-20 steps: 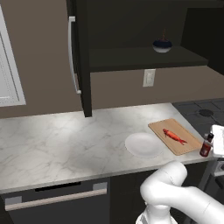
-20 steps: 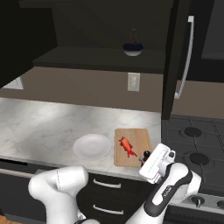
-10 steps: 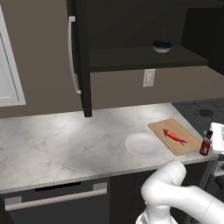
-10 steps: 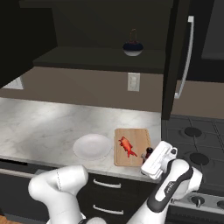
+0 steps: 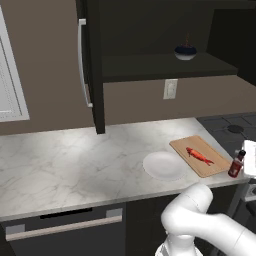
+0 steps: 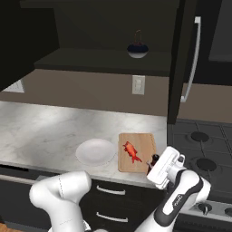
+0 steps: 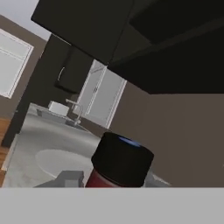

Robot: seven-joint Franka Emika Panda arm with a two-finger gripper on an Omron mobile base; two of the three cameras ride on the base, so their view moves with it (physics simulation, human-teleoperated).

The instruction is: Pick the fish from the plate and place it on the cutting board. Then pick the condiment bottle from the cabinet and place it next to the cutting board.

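Observation:
The red condiment bottle with its black cap stands on the counter at the right end of the tan cutting board. My gripper is around its upper part, with a finger on each side. The red-orange fish lies on the board. The white plate sits bare, left of the board. The dark cabinet hangs open above.
A dark blue bowl rests on the cabinet shelf. The stove lies right of the bottle. The open cabinet door with its silver handle juts over the counter. The marble counter stretches leftward.
The bottle and the hand have barely shifted by the board's end. The fish, plate and board lie as before.

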